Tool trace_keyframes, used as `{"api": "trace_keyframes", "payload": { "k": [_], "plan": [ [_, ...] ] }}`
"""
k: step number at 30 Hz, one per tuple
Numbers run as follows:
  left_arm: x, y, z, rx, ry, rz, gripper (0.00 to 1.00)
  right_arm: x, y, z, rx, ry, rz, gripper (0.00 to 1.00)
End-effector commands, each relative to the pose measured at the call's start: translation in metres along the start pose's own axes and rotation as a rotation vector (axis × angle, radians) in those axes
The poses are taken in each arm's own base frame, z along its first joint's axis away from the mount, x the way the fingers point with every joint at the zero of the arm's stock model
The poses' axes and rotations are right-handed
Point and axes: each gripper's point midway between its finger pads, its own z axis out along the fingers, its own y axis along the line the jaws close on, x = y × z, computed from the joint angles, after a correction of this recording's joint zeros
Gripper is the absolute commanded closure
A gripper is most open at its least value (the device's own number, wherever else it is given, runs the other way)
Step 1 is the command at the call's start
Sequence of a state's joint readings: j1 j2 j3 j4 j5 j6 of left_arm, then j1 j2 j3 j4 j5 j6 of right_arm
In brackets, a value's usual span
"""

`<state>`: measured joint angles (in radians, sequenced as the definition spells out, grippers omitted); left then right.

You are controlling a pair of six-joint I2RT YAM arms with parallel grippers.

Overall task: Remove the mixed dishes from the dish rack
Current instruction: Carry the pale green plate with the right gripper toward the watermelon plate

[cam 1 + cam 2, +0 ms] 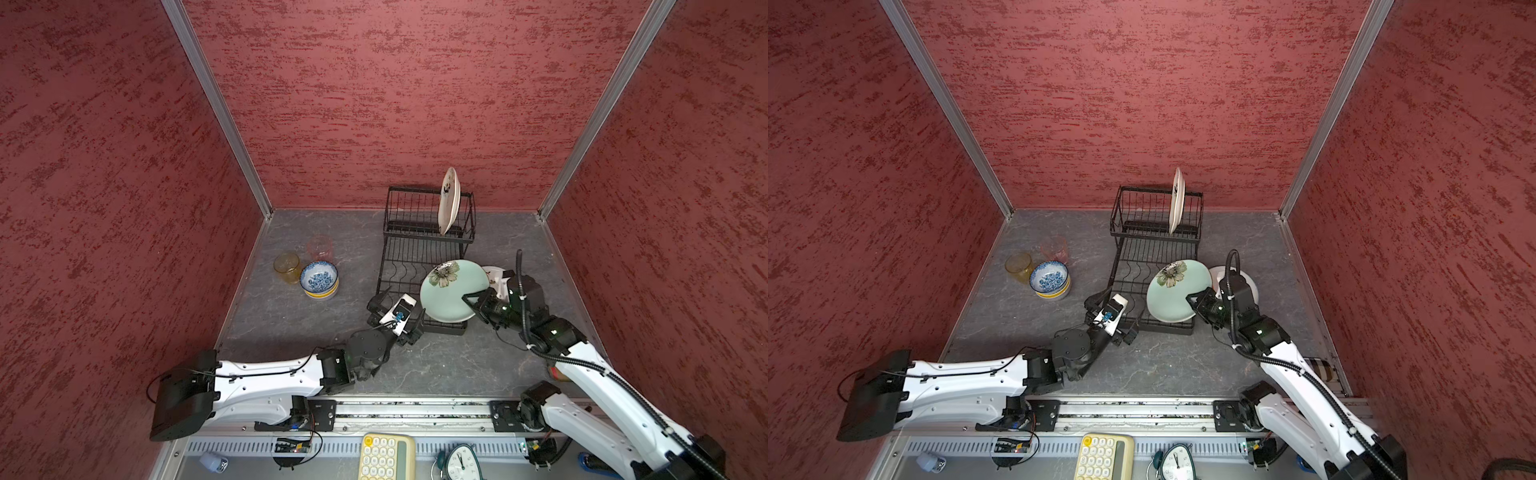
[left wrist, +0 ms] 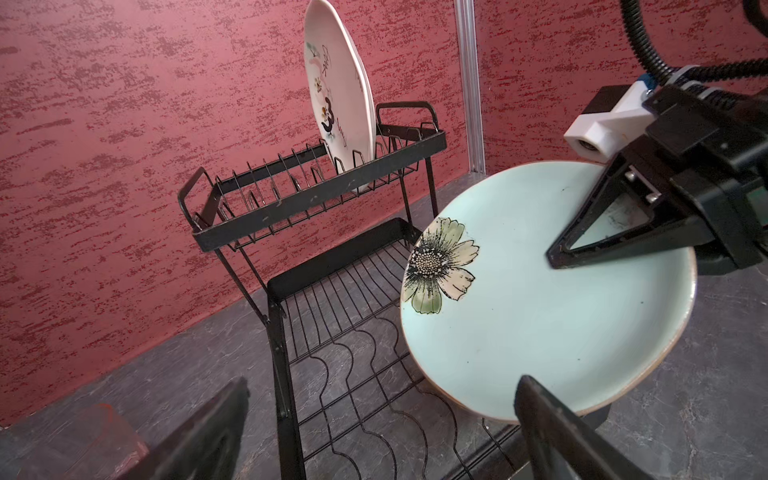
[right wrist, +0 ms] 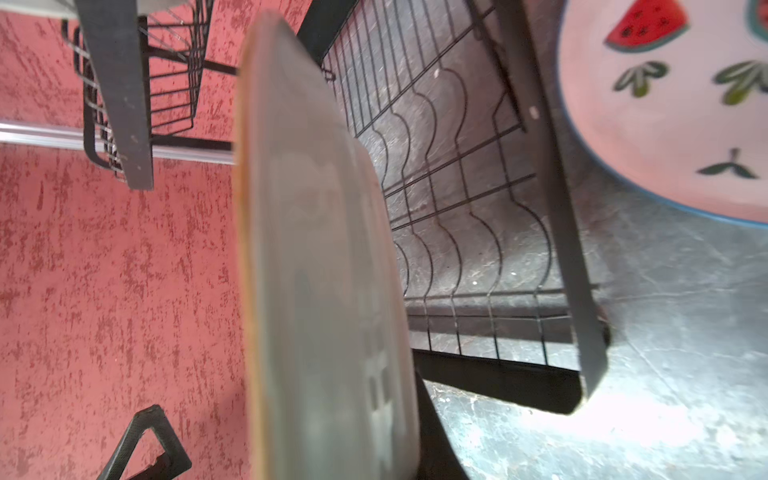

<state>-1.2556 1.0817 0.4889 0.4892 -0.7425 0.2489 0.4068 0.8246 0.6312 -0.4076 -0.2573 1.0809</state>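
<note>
While the right arm reaches in low from the right, its end effector is clamped on the pale green plate at its right rim, holding it tilted over the near end of the dish rack. Left end effector gapes wide, empty, well above the worktop by the rack's near left corner, one finger just beside the plate's near rim. Watermelon plate lies on the worktop right of the rack, partly under the right arm. Cream plate stands upright in the upper basket. Bare worktop shows in front of the rack and on its left.
</note>
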Motion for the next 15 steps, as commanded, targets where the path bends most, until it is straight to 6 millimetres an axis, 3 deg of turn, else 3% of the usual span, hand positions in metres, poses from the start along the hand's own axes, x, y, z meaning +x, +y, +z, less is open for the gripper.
{"api": "trace_keyframes", "payload": {
  "k": [1, 6, 15],
  "plan": [
    [0.009, 0.001, 0.0, 0.005, 0.027, -0.011, 0.0, -0.02, 0.02, -0.012, -0.093, -0.086, -0.005, 1.0],
    [0.009, 0.006, 0.0, -0.017, 0.03, -0.013, 0.0, -0.031, -0.008, -0.013, -0.033, -0.102, 0.049, 1.0],
    [0.009, 0.009, 0.0, -0.029, 0.031, -0.011, 0.0, -0.057, -0.034, -0.036, 0.02, -0.204, 0.095, 1.0]
  ]
}}
